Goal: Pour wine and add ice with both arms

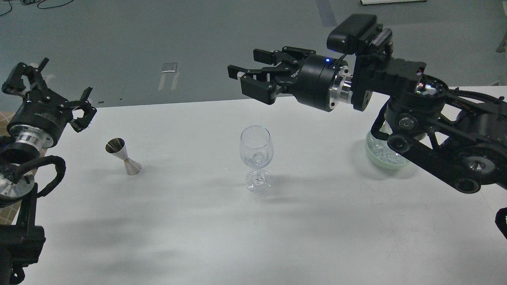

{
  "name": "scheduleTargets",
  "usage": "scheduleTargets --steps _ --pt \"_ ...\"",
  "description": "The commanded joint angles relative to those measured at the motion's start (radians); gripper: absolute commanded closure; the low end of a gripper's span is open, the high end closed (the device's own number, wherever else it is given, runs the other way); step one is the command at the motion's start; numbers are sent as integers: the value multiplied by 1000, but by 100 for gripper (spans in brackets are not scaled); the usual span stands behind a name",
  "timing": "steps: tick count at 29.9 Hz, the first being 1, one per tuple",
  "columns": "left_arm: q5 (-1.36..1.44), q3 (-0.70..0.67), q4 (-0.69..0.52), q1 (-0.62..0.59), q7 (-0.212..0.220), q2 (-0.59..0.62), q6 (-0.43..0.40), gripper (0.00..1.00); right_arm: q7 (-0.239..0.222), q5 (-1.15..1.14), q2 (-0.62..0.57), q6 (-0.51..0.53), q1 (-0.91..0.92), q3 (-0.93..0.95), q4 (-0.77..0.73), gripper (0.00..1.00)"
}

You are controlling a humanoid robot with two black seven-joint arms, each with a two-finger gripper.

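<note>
Our right tool (pixel 247 77) hangs in the air above and behind the wine glass (pixel 256 150), its fingers spread apart and holding nothing; it points toward our left and touches no object. Our left tool (pixel 59 85) is raised at the left edge of the table (pixel 317 221), likewise released, fingers splayed and empty, standing above and to the left of the steel jigger (pixel 123 156). The jigger stands upright on the table, well apart from the glass; whether it contains wine we cannot tell, since the liquid is clear and the cup's interior shows only reflection. The glass stands upright near the table's centre, with some glittering content low in its bowl that may be ice or liquid; we cannot tell which. The ice (pixel 380 152) lies heaped in a pale green bowl (pixel 374 158) at the right, largely hidden beneath our right arm's links. In our judgement neither the pouring nor the ice step is in hand at this moment, as both tools are free. Risks noted: the jigger is narrow-waisted and smooth, so an off-centre closure by the left tool could tip it and spill its contents. The glass is tall on a thin stem, and a brush from either tool during pouring or dropping could topple it. The right arm's lower links sit just over the bowl, and a careless descent could knock it or scatter the cubes. The cubes themselves are small and slick, and may slip from the fingers before reaching the glass.
</note>
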Motion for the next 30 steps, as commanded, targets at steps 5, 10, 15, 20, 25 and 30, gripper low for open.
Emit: scheduleTargets --steps 5,10,15,20,25,30 --pt "-4 13 0 -22 15 14 -19 2 4 292 86 -5 -118 318 -65 0" --pt "-2 16 8 -24 33 65 -60 2 4 498 187 -3 -139 462 -184 0" --pt "6 6 14 -22 -6 55 -88 2 4 758 204 -5 -134 489 -305 0" --pt "2 10 12 -21 -150 55 -100 2 7 1011 206 -13 -137 608 -498 0" --pt "-4 32 17 -2 -258 34 -204 2 1 1235 207 -6 -139 621 -675 0" --pt "-4 78 18 -4 -244 -9 -229 2 1 1448 232 -5 -136 621 -805 0"
